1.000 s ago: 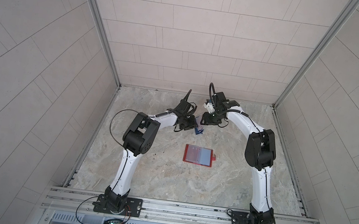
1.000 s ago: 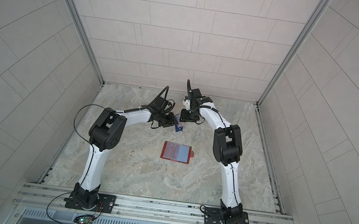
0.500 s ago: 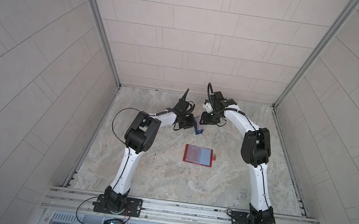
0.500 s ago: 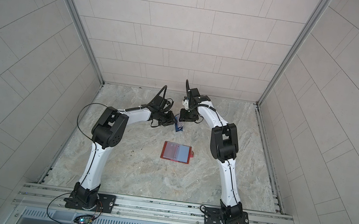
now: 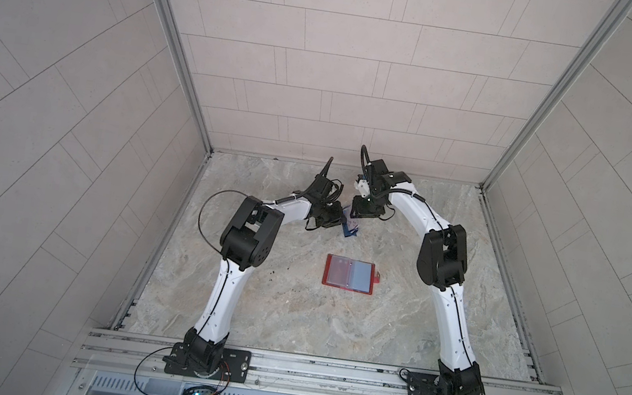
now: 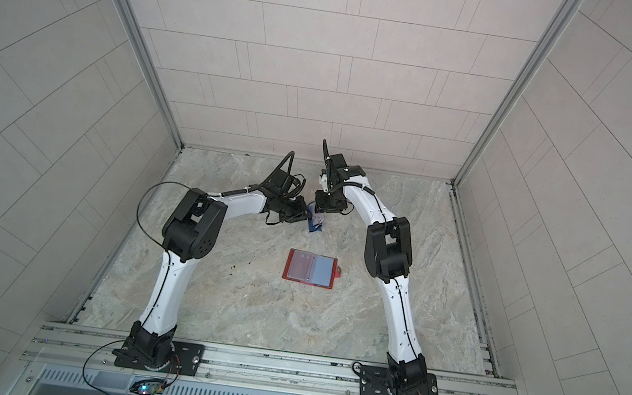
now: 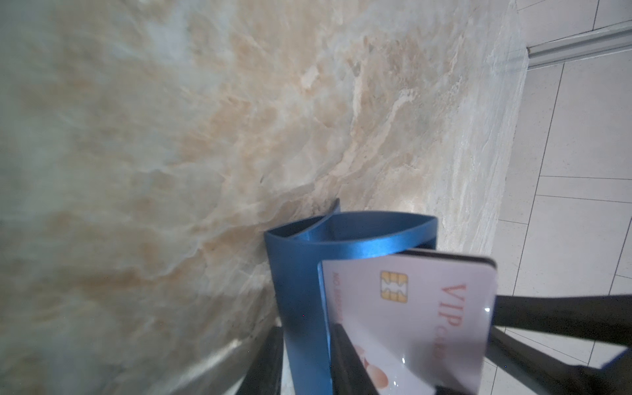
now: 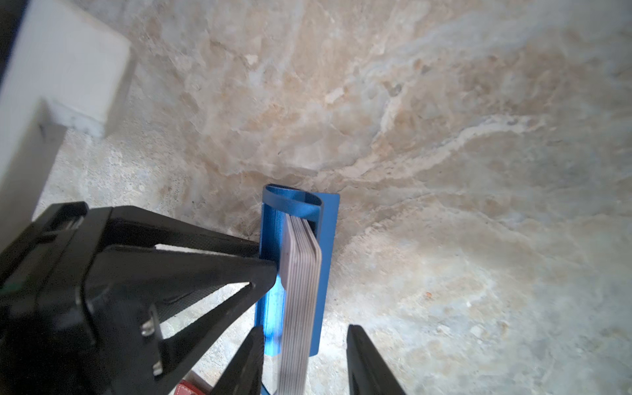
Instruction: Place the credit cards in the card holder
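Since the earlier frame the right arm [image 5: 442,258] has swung its elbow inward; both grippers remain at the stand [image 7: 297,273].

Progress: the extraction step is not complete. The cards [image 8: 301,273] stand on edge as a stack in the stand, toward the far side of the table [image 5: 289,312]. None is lifted out. The holder [image 5: 343,288] lies open and flat mid-table, well apart from the stand. One sleeve shows red and the other pale blue, possibly cards already seated, but the top views do not settle this.

Left gripper [image 7: 304,328]: fingers sit either side of the stand's wall. Whether it clamps cannot be told.

Right gripper [image 8: 304,328]: released, jaws straddling stack and stand.

Appearance: the front card [image 7: 410,307] is pale and glossy, with a gold chip and pink "VIP" lettering. The stack edges are thin and grey-lavender.
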### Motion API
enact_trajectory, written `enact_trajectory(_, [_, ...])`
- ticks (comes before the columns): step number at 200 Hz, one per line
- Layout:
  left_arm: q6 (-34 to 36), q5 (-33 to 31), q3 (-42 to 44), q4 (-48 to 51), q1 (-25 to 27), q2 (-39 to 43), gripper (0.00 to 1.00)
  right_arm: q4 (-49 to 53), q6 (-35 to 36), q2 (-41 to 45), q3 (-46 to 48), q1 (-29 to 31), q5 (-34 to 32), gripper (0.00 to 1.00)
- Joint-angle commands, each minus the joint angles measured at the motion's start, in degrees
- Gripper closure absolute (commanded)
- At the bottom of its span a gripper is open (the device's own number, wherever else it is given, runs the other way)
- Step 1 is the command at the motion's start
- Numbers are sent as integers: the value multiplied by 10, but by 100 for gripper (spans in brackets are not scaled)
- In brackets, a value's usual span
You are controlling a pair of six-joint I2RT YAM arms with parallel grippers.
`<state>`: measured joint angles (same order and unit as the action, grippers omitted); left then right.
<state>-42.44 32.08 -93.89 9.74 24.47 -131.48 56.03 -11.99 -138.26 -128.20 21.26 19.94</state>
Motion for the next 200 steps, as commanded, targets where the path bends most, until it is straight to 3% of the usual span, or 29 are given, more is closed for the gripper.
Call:
enact_trajectory(1, [7, -6, -3, 34, 2, -25, 73, 30, 11, -15, -22, 7, -21, 58])
enact_trajectory(200, [20, -6, 7, 41, 2, -20, 73, 56, 9, -8, -36, 14, -66, 64])
